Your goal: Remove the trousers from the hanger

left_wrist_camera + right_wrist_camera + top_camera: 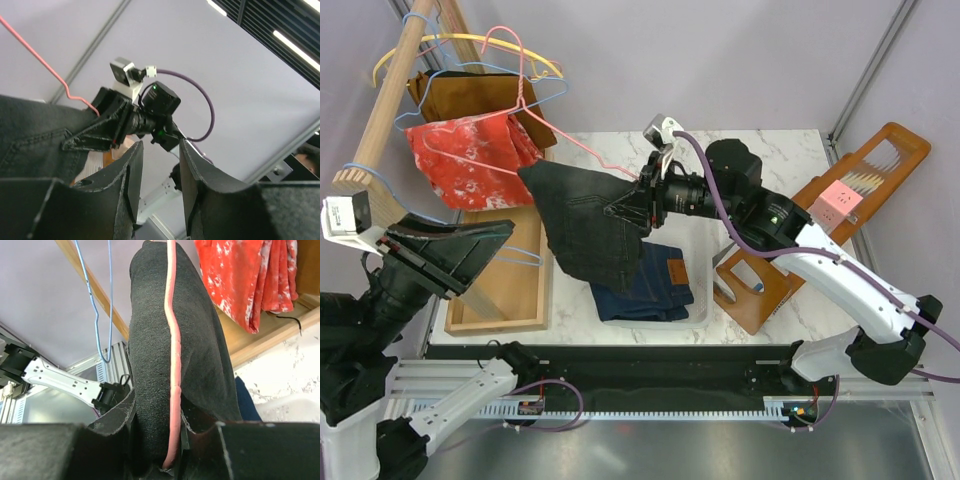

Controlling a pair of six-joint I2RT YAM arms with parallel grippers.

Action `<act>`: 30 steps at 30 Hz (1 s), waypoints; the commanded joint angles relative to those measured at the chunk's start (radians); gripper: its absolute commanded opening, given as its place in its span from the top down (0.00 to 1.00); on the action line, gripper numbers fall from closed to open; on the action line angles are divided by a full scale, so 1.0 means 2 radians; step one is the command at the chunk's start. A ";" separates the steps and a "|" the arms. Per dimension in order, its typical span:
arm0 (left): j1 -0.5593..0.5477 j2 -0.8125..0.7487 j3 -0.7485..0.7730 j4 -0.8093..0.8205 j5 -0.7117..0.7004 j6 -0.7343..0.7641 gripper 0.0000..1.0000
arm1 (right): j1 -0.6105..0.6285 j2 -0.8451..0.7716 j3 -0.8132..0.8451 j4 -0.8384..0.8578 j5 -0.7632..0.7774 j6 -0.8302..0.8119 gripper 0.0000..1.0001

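1. While your right gripper [620, 210] pinches the black trousers [582, 230], the wrist view shows its jaws pressed on the pink hanger [173, 340] wire as well. If you pull like this, you drag the hanger along instead of sliding the cloth off it.
2. From above you cannot tell whether the hanger's hook sits on the rod [395, 100]. If it does, a hard tug could unhook it or set the red cloth [470, 160] beside it swinging.
3. Your left gripper [160, 150] has its jaws spread and holds nothing. It sits high, to the left of the black trousers, so nothing braces the hanger against a pull.
4. The black trousers hang folded over the hanger bar, in the air between the tray [505, 300] and the bin [702, 305]. If you let go too early, they may drape over the bin's rim or land on the table.
5. The denim pair [660, 290] lies folded in the bin, off any hanger. Dropping the black pair carelessly could knock it askew.
6. The brown patch [672, 268] on the denim waist is too small to read. The pink card [837, 203] on the rack at the right shows only small dark marks. You have no other writing to go by.
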 commanded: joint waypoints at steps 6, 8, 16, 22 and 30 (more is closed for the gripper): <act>0.050 0.070 0.048 0.037 -0.041 0.046 0.56 | 0.001 -0.026 0.040 0.002 0.023 -0.022 1.00; 0.050 0.080 0.057 0.035 -0.062 0.059 0.55 | 0.002 -0.024 0.045 -0.003 0.022 -0.023 1.00; 0.050 0.128 0.088 0.009 -0.118 0.062 0.52 | 0.009 -0.010 0.082 -0.009 0.004 -0.027 1.00; 0.050 0.178 0.150 -0.057 -0.161 0.034 0.48 | 0.015 0.009 0.130 -0.024 -0.018 -0.040 1.00; 0.050 0.209 0.179 -0.100 -0.187 0.004 0.43 | 0.023 0.016 0.153 -0.027 -0.030 -0.044 1.00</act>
